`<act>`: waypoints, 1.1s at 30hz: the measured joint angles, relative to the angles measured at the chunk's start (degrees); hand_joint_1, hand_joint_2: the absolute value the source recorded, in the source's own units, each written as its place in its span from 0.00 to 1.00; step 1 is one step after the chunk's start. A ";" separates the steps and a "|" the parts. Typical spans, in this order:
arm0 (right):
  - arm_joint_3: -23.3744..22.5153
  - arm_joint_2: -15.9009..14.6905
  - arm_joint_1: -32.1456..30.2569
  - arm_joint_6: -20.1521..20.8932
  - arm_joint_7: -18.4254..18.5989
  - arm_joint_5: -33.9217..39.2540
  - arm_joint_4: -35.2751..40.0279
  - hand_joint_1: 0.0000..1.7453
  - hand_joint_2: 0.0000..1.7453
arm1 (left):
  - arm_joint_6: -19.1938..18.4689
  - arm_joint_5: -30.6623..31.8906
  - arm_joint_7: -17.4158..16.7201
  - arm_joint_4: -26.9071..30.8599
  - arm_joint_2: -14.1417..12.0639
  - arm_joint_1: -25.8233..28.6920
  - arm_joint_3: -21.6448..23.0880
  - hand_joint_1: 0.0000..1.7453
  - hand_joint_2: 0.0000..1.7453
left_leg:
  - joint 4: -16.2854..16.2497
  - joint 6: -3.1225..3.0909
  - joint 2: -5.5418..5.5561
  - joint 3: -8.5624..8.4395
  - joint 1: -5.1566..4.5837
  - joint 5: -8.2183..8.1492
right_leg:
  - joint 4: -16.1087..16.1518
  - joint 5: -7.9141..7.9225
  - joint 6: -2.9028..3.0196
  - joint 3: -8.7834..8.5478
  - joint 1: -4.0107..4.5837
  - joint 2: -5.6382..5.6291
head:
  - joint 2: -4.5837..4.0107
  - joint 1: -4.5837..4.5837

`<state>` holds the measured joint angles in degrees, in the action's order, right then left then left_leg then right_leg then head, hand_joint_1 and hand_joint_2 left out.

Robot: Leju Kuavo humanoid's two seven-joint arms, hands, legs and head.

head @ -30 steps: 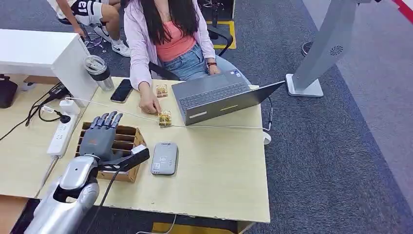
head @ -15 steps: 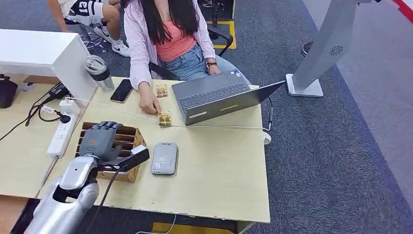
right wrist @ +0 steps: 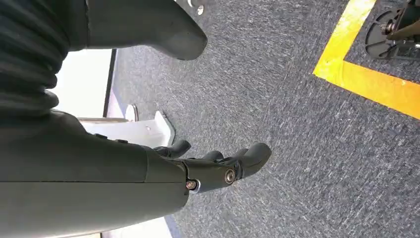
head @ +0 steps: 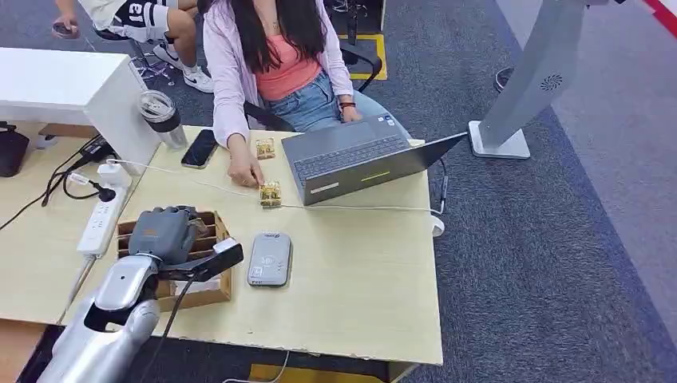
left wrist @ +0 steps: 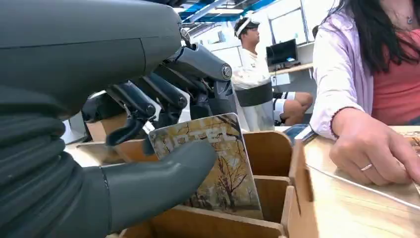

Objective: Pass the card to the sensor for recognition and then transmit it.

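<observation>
My left hand (left wrist: 99, 163) fingers (left wrist: 148, 99) clamped on card (left wrist: 213, 163), upright in wooden box (head: 209, 289); sensor (head: 270, 258) just beside, rightward. Right hand (right wrist: 218, 168) loose, holding nothing.

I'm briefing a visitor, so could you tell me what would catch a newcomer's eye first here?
The robot's left hand, pinching a picture card over the wooden slotted box at the table's near-left corner. Beside the box lies the grey card sensor, and across the table a seated person's hand rests near an open laptop.
</observation>
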<state>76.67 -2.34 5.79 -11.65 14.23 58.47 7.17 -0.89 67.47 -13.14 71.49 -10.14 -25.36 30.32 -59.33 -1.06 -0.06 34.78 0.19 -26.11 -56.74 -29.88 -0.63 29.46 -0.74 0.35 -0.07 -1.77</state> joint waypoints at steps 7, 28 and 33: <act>0.00 0.00 0.00 0.00 0.00 0.00 -0.04 0.00 1.00 | 0.00 -0.02 0.00 0.00 -0.11 0.01 -0.02 1.00 1.00 | 0.00 0.00 0.00 0.00 0.00 0.00 | 0.00 0.00 0.00 0.00 0.00 0.00 | 0.00 0.00; 0.42 0.00 0.00 0.00 0.00 0.74 -0.07 0.00 1.00 | 0.61 -1.96 1.12 0.61 -0.20 -1.08 -0.57 1.00 1.00 | 0.00 0.00 0.00 0.00 0.00 0.01 | 0.00 0.00 0.00 0.02 0.00 0.01 | 0.00 0.00; 0.74 0.00 0.00 -0.09 -0.07 1.42 -0.07 0.00 1.00 | -1.18 -4.37 2.01 3.81 -1.18 -5.34 -0.85 1.00 1.00 | 0.00 0.00 0.00 0.00 0.01 0.03 | -0.01 0.01 0.01 0.01 0.01 0.00 | 0.00 0.00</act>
<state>77.42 -2.34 5.79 -11.74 14.16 59.89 7.10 -2.08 63.10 -11.13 75.30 -11.32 -30.70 29.46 -59.34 -1.06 -0.06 34.78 0.20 -26.08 -56.76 -29.86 -0.61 29.48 -0.73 0.35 -0.07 -1.77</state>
